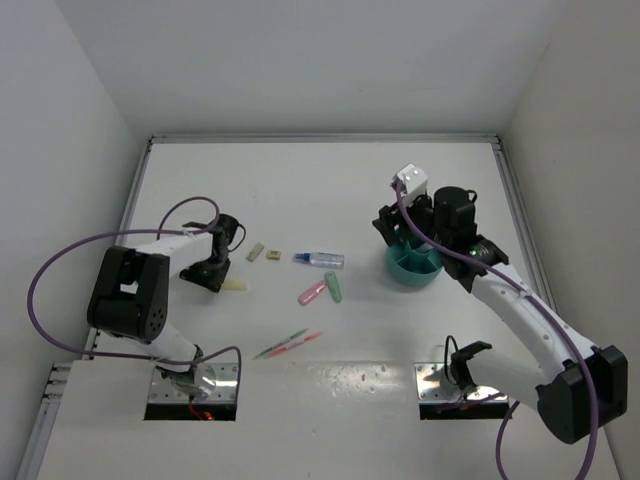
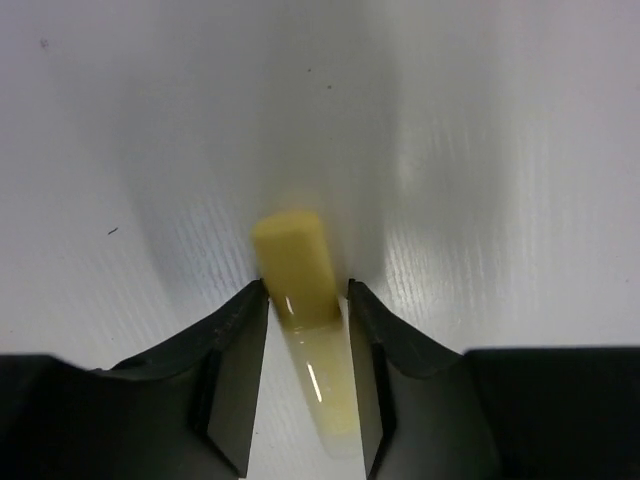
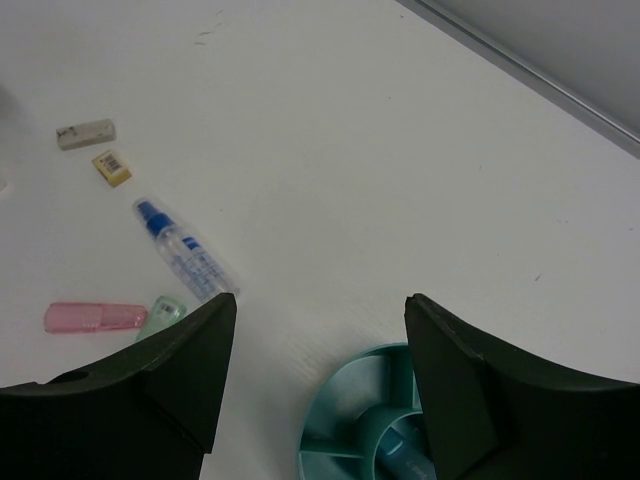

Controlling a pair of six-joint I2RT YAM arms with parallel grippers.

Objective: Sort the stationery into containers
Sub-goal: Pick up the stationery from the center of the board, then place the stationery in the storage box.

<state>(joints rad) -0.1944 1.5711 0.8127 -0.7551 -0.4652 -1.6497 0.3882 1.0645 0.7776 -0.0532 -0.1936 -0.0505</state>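
Note:
My left gripper (image 1: 214, 268) is closing around one end of a yellow marker (image 1: 237, 286) that lies on the table; in the left wrist view the marker (image 2: 298, 270) sticks out ahead between the fingers (image 2: 235, 345). My right gripper (image 1: 400, 238) is open and empty above the teal cup (image 1: 414, 266). In the right wrist view the cup's rim (image 3: 325, 405) sits between the wide fingers, and a blue marker (image 3: 402, 464) lies inside it. On the table lie two beige blocks (image 1: 256, 253) (image 1: 273, 257), a clear blue-capped tube (image 1: 320, 260), a pink marker (image 1: 313, 293), a green marker (image 1: 334, 289) and thin pens (image 1: 288, 344).
White walls enclose the table on the left, back and right. The right wrist view also shows the tube (image 3: 185, 250), the pink marker (image 3: 95, 317), the green marker (image 3: 160, 315) and both blocks (image 3: 87, 133) (image 3: 113, 167). Arm bases stand at the near edge.

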